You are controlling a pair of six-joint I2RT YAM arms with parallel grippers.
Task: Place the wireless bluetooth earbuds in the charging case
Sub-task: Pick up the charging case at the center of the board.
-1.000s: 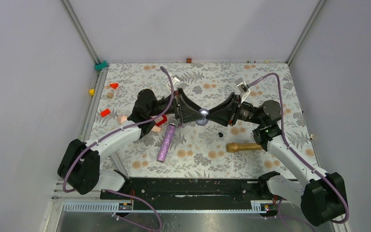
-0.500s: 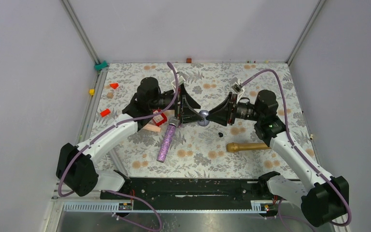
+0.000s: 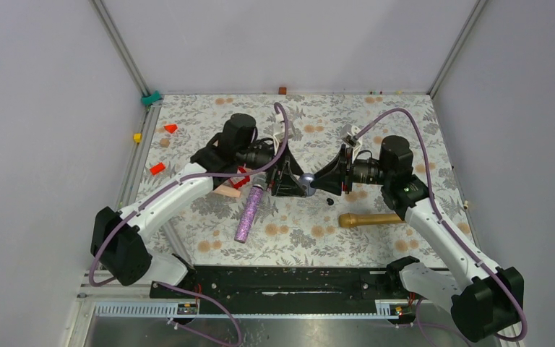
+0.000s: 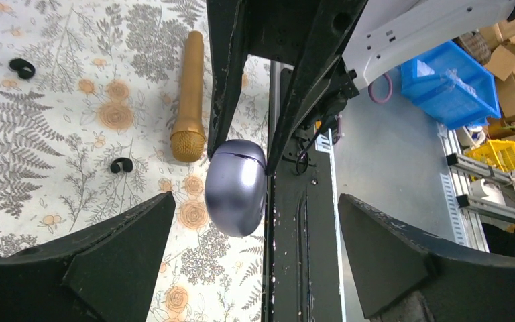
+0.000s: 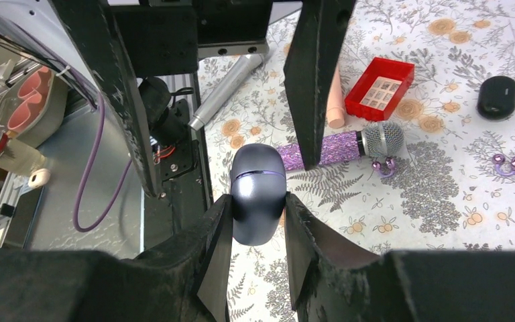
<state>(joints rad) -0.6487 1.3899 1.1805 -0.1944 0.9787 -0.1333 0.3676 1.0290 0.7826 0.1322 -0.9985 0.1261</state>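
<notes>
Charging case point(image 5: 258, 173): lid shut, clamped aloft in right hand point(image 5: 258, 200), probably for opening; left hand point(image 4: 255, 200) spread wide alongside. Earbud point(image 3: 330, 201): tabletop point(image 3: 376, 123), case's 4 o'clock.

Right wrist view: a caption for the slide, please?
Right fingers grip the grey charging case; left fingers stand open on either side.

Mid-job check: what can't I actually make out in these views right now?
- Inside the charging case: the lid is closed in both wrist views, so the contents are hidden.
- Earbuds: left wrist view, too small to tell their orientation; the top view shows just one speck.
- Case outline, top view: largely covered by the left gripper and right gripper.
</notes>
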